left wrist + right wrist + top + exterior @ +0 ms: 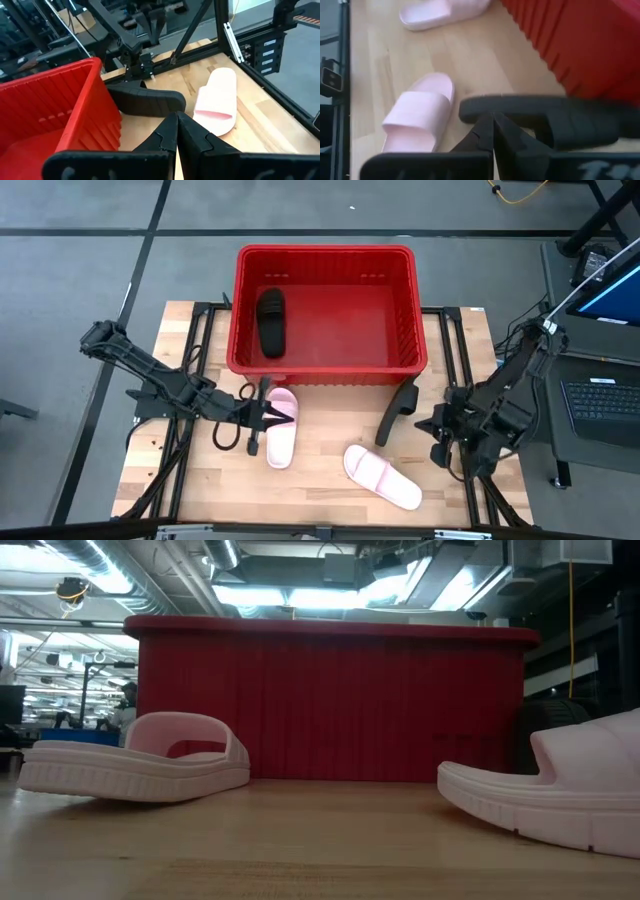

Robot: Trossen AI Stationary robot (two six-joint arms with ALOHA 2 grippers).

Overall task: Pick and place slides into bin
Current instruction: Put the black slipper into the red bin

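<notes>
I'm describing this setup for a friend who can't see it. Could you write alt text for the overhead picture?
A red bin at the table's far side holds one black slide. Outside it, another black slide leans at its front right corner, and two pink slides lie on the wood, one at the left gripper, whose fingers are together, one nearer the front. The right gripper waits at the right.

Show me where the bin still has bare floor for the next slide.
Red bin: one black slide lies along its left wall; the floor from there to the right wall is bare. Outside, its front wall is crowded: pink slide, black slide.
</notes>
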